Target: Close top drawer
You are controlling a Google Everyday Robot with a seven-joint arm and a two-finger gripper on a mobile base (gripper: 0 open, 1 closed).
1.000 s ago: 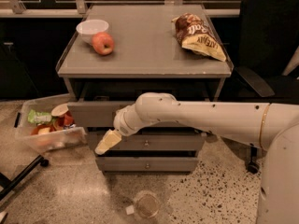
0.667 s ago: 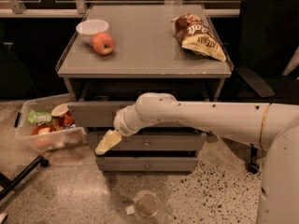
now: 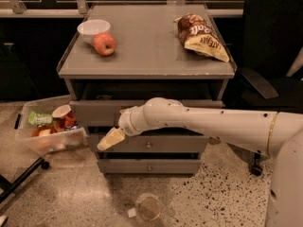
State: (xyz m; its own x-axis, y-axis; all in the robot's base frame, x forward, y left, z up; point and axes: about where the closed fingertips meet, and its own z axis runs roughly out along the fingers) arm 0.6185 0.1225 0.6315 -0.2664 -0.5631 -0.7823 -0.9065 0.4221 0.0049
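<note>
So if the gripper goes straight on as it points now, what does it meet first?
The gripper, below the front of the top drawer, points down and left in the picture. It would probably meet the floor first, past the corner of the plastic bin; depth is unclear, so maybe the bin.

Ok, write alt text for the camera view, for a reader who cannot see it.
A white robot arm reaches across a grey cabinet whose top drawer stands pulled out, its gripper hanging just below that drawer's front. An apple, a white bowl and a chip bag sit on top; a plastic bin stands on the floor beside it.
</note>
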